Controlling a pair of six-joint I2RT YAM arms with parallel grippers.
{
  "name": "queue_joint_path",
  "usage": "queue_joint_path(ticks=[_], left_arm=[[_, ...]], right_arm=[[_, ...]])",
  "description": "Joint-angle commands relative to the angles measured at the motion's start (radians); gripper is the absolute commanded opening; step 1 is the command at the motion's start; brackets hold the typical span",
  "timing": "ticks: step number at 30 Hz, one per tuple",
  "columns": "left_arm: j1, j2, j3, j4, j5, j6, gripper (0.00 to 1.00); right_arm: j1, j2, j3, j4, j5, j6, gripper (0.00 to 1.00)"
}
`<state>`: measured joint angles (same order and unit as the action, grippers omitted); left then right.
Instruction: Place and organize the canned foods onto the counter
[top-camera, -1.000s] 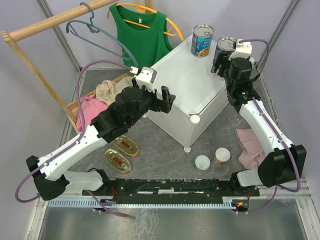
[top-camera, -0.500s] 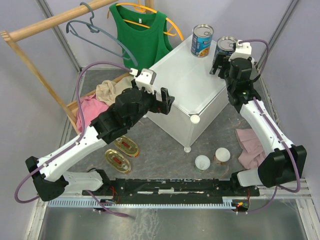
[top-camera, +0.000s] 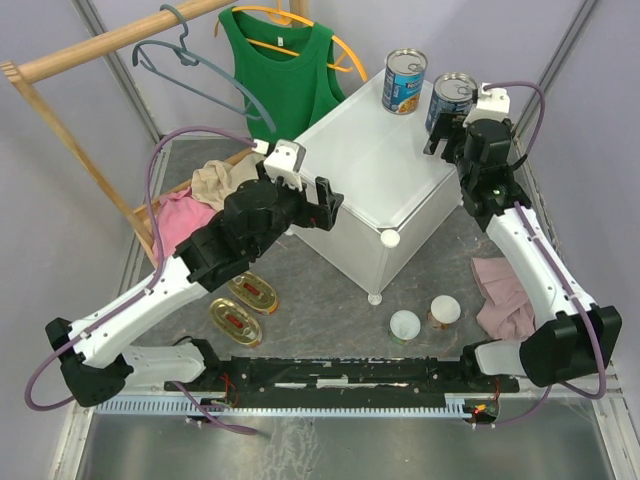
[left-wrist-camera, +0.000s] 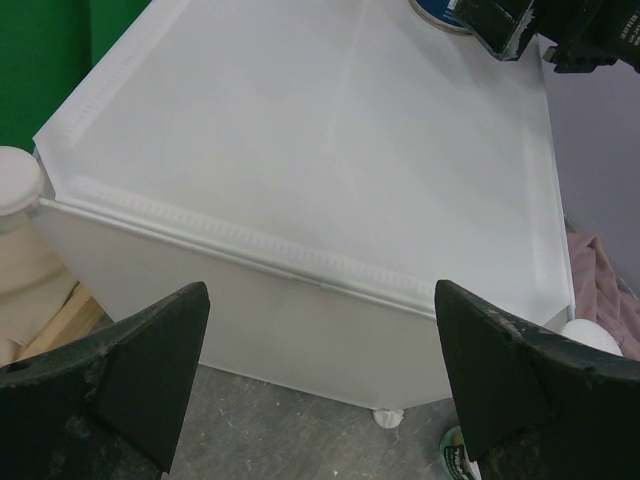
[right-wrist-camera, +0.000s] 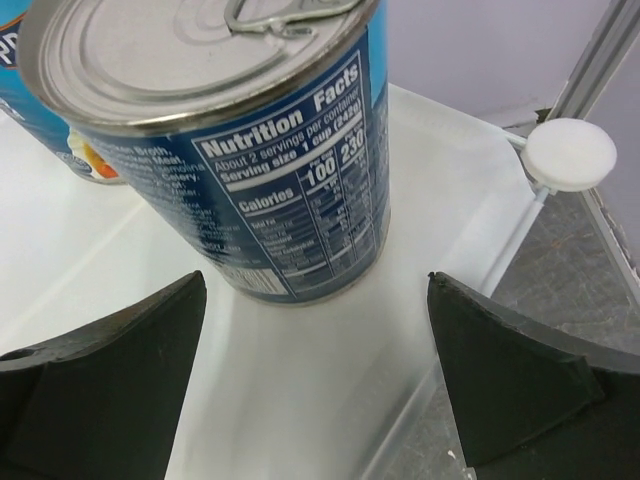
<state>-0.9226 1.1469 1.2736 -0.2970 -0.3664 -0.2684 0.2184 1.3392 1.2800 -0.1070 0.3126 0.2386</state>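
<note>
Your right claw (right-wrist-camera: 316, 300) is spread wide. One tall blue can (right-wrist-camera: 270, 150) stands just beyond its fingertips, on the far right corner of the white table (top-camera: 370, 170). The second tall can (top-camera: 404, 80) stands just left of it. Your left claw (left-wrist-camera: 320, 300) is also spread and empty, at the table's near left edge. On the gray surface (top-camera: 330, 290) below, two white-lidded cans (top-camera: 405, 324) stand near right and two oval tins (top-camera: 252, 293) lie near left.

- On the tall steel can (right-wrist-camera: 250, 170), the blue label's white print reads "Nutrition Facts".
- Beneath that: "About 2 servings per container" and "Serving size 1 cup".
- The "Calories" row shows "100" and "230".
- The smaller print lower down is too fine to read.
</note>
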Motion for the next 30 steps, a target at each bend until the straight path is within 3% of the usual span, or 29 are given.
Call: queue_joint_path(ticks=[1,17,30], left_arm=[[-0.003,-0.039,-0.006,0.018,-0.031,0.002,0.99],[-0.002,-0.135,-0.076,-0.076,-0.075,-0.037,0.99],[-0.001,-0.215,-0.164,-0.145,-0.027,-0.096,0.99]], right_arm=[[0.001,-0.059,-0.025,-0.048,0.019,0.014,0.99],[0.088,-0.338,-0.081,-0.208,0.026,0.064,0.98],[0.135,-0.499,-0.107,-0.561,0.102,0.223,0.94]])
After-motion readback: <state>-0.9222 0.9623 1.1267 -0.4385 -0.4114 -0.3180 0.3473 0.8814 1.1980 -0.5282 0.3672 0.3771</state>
